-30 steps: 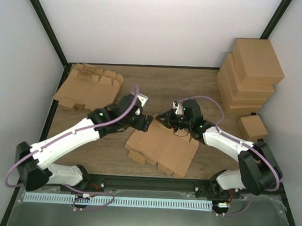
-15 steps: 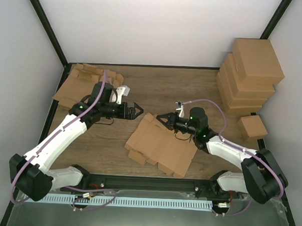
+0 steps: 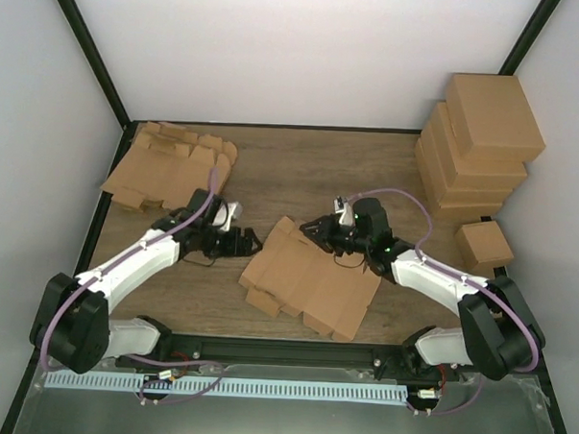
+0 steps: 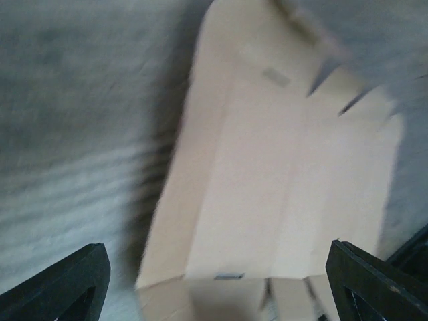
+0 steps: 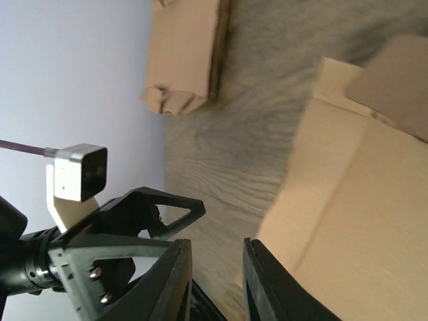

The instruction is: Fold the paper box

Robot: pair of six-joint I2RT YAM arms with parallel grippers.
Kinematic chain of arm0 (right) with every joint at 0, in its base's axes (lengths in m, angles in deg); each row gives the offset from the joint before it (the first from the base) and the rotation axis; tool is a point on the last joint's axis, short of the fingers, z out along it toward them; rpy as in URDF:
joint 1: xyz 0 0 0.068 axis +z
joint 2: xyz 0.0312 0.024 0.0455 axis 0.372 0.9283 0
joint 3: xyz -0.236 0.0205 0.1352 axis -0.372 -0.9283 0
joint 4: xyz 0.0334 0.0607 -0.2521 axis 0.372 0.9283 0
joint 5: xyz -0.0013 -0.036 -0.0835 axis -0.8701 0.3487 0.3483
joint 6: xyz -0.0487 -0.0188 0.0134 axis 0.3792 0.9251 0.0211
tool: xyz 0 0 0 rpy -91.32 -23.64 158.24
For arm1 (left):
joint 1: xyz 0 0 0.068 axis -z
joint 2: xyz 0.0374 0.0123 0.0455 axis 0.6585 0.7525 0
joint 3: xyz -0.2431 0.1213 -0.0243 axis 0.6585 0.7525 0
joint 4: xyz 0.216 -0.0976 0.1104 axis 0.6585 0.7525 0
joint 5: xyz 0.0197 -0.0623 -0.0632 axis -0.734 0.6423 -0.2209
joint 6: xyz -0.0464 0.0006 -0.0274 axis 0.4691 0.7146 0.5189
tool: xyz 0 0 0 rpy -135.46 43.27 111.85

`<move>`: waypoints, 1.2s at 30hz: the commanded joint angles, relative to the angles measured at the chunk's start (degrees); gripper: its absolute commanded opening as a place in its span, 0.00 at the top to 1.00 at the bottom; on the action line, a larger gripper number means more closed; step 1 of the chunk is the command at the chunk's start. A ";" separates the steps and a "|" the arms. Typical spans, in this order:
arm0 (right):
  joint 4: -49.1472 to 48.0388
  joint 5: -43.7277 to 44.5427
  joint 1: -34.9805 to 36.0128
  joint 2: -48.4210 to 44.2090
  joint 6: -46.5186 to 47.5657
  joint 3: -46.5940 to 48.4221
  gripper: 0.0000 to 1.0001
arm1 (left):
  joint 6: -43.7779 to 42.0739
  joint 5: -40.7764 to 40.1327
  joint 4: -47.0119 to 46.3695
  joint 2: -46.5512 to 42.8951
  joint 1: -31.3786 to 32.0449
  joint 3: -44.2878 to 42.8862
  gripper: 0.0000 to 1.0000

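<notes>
Left gripper (image 3: 253,242) gapes wide and empty, just beside the flat box (image 3: 311,280), which lies unfolded mid-surface (image 3: 311,170). Right gripper (image 3: 306,227) (jaws only narrowly parted, holding nothing) sits at the box's far left corner.

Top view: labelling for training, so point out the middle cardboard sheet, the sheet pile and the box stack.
middle cardboard sheet (image 3: 311,276), top view, its central panel.
sheet pile (image 3: 167,168), top view, top sheet's middle.
box stack (image 3: 493,112), top view, top box's lid.

Left tool (image 3: 253,240) retreated leftward; right tool (image 3: 305,224) loosened.
</notes>
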 commanded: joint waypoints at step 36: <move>0.71 -4.21 0.37 1.30 0.63 -3.92 0.75 | 5.33 13.23 -27.65 14.37 1.57 16.41 0.91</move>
